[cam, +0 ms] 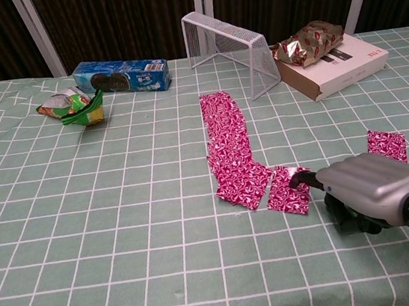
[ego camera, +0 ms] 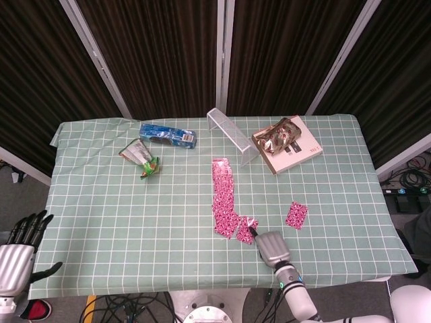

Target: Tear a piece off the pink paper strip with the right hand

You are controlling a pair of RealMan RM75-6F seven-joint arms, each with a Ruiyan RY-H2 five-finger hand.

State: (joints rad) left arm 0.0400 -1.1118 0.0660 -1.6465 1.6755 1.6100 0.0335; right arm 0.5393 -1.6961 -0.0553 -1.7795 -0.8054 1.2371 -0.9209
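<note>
Head view: your right hand (ego camera: 272, 247) sits near the front edge of the bench (ego camera: 101, 222), one fingertip pressing on the torn piece (ego camera: 246, 227) of pink paper. That piece lies just right of the pink paper strip (ego camera: 222, 196), with a thin gap of green cloth between them. Strip runs lengthwise down the middle of the bench, flat. A second loose pink piece (ego camera: 295, 214) lies further right, well apart from the hand. Your left hand (ego camera: 20, 252) hangs off the bench's front left corner, fingers spread apart, holding nothing. Far side of the bench: blue cookie pack (ego camera: 166, 134), a snack bag (ego camera: 141, 157) with green on it, a clear wire rack (ego camera: 232, 134), and a flat box (ego camera: 291, 147) with a foil bag (ego camera: 276, 136) lying on top.

Chest view: right hand (cam: 363, 186) low on the bench; one fingertip touches the top right corner of the torn piece (cam: 288, 189), which has that edge slightly lifted. Piece is clear of the strip (cam: 230, 149), whose near end is ragged and angled. Second pink piece (cam: 386, 146) shows just behind the hand. Cookie pack (cam: 122, 75), snack bag (cam: 73, 107), rack (cam: 228, 49), box (cam: 343, 63) and foil bag (cam: 308, 40) line the far side. Left hand doesn't show here.
</note>
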